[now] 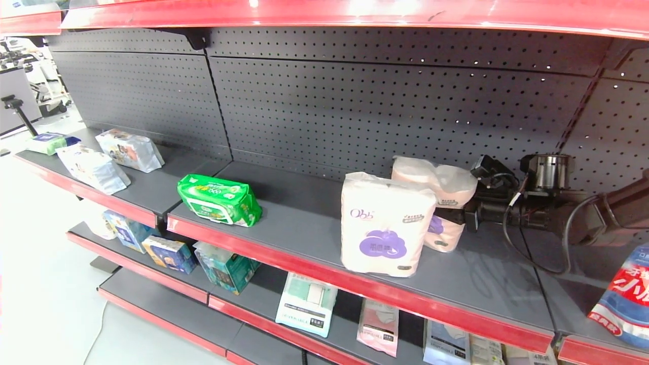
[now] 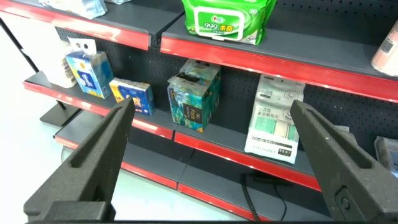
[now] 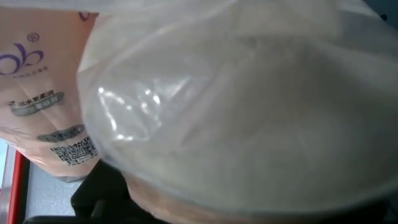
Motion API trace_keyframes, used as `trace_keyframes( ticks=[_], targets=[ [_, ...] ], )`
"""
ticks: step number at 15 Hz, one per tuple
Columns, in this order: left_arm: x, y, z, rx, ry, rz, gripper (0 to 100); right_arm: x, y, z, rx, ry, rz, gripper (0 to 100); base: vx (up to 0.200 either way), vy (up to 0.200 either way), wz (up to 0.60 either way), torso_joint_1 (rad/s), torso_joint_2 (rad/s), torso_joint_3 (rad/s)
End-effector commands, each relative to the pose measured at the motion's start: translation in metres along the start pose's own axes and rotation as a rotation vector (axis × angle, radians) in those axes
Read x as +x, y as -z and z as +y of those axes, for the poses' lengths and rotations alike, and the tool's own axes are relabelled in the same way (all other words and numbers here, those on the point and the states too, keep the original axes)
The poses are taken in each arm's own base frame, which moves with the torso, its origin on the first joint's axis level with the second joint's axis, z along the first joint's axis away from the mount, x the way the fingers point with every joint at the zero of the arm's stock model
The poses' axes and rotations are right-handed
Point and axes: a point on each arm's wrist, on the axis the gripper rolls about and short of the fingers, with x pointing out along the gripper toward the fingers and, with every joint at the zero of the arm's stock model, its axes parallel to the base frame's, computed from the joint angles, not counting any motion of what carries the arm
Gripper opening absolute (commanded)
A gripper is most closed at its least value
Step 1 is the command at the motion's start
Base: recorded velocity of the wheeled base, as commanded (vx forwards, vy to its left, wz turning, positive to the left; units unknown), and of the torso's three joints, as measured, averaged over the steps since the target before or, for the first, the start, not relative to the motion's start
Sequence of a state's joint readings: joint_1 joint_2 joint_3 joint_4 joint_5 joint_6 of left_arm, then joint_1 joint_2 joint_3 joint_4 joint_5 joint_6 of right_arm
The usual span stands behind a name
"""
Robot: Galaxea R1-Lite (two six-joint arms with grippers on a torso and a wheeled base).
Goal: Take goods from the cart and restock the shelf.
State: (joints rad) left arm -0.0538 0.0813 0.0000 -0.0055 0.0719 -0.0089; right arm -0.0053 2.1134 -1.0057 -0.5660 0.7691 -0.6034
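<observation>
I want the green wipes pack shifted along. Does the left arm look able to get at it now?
Probably yes. The left gripper is open and faces the shelf. The green wipes pack lies near its front edge with nothing before it, though higher than the gripper.

pale glossy floor (image 1: 40, 294), black tripod (image 1: 23, 121) standing on it at far left, grey cabinet (image 1: 12, 99) just beside the tripod, black cable (image 2: 249, 198) going down to the floor, green pack of wipes (image 1: 219, 199) lying flat, teal box (image 1: 225, 267) lower down
</observation>
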Motion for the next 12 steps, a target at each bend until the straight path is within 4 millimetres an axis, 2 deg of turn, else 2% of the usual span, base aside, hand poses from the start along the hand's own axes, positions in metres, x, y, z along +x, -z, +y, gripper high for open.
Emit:
trace_keyframes(
  ticks=[1,8,12],
  targets=[
    [0.0,0.0,0.0,0.0,0.0,0.001,100,0.01,-0.001,0.001,0.003,-0.027,-0.012,0,0.0,0.0,0.0,0.0,0.0,0.0],
    [0.0,0.0,0.0,0.0,0.0,0.001,100,0.025,-0.01,-0.002,-0.007,-0.041,-0.04,0,0.0,0.0,0.0,0.0,0.0,0.0],
    [0.0,0.0,0.0,0.0,0.0,0.001,100,0.024,-0.011,-0.008,0.0,-0.016,-0.039,0,0.0,0.0,0.0,0.0,0.0,0.0]
  ],
)
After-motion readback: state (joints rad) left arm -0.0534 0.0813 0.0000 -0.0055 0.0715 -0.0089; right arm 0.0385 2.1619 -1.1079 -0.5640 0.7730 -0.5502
